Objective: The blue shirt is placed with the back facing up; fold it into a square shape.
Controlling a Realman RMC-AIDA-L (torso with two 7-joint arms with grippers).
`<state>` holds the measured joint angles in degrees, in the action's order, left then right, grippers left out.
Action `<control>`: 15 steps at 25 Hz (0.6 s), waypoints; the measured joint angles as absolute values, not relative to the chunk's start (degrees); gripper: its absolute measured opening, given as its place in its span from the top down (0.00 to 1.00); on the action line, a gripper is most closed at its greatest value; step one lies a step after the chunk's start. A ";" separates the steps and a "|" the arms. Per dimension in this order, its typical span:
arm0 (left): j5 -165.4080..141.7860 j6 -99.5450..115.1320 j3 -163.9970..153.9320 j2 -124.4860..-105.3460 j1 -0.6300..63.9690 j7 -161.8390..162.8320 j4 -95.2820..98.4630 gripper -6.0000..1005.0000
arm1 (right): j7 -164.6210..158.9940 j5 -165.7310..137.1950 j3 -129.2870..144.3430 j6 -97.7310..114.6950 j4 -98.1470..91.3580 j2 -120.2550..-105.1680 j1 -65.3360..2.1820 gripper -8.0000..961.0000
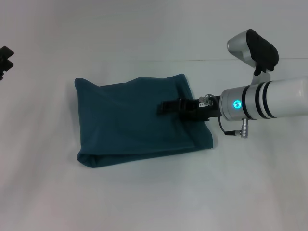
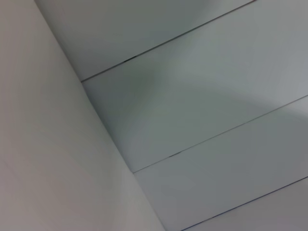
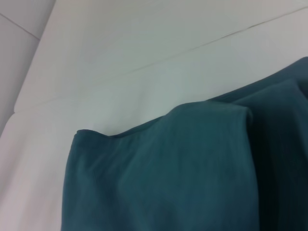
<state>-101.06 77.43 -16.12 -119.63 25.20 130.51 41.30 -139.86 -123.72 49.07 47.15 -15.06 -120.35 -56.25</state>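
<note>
The blue shirt (image 1: 134, 120) lies on the white table (image 1: 154, 197) as a folded, roughly rectangular bundle, plain side up, with no letters showing. Its right edge carries a folded layer. My right gripper (image 1: 166, 108) reaches in from the right and hovers low over the right-centre of the shirt. In the right wrist view the shirt (image 3: 183, 173) fills the lower part, with a rumpled folded edge against the table. My left gripper (image 1: 5, 58) is parked at the far left edge, away from the shirt.
The white table surface (image 1: 231, 192) surrounds the shirt on all sides. A seam line (image 1: 144, 60) runs across the back of the table. The left wrist view shows only white panels (image 2: 192, 96).
</note>
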 joint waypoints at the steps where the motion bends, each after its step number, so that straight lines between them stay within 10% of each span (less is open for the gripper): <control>1: -101.04 77.43 -16.11 -119.63 25.19 130.51 41.30 0.63 | -139.65 -123.59 49.07 47.11 -14.96 -120.36 -56.36 0.13; 15: -100.97 77.36 -16.30 -119.70 25.70 130.52 41.31 0.63 | -138.99 -122.89 49.82 45.05 -12.87 -120.50 -57.20 0.13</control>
